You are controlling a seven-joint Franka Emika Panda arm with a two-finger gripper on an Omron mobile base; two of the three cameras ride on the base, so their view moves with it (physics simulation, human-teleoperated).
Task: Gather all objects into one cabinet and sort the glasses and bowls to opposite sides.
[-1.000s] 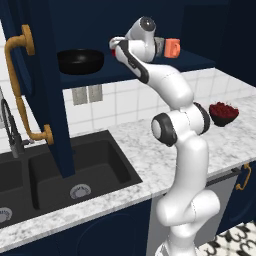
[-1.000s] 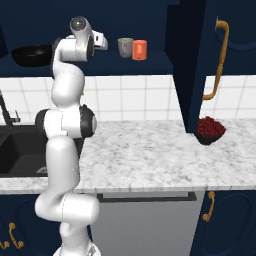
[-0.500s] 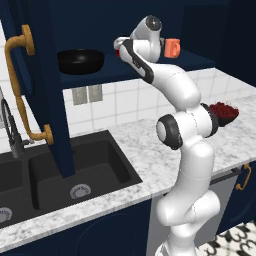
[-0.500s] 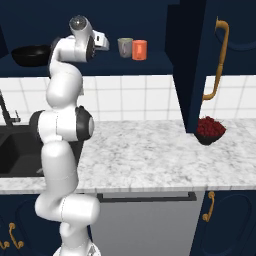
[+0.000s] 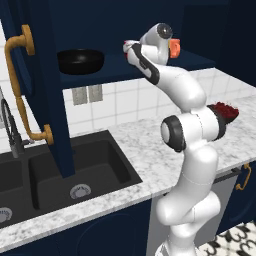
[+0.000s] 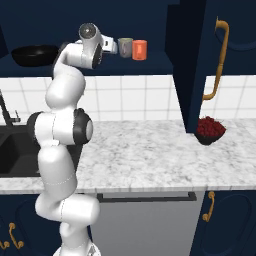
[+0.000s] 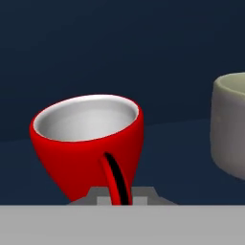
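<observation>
Red cup (image 7: 88,143) tilted, mouth up and leaning away, above the cabinet (image 6: 150,67) shelf beside the pale grey cup (image 7: 230,129), gripper (image 7: 116,191) clenched on it

text: none legible | labels: none | signs: none

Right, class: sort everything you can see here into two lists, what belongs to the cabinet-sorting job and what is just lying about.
Belongs to the job:
red cup
pale grey cup
orange mug
black bowl
navy cabinet
claw

Just lying about:
bowl of red fruit
sink
tap
</observation>
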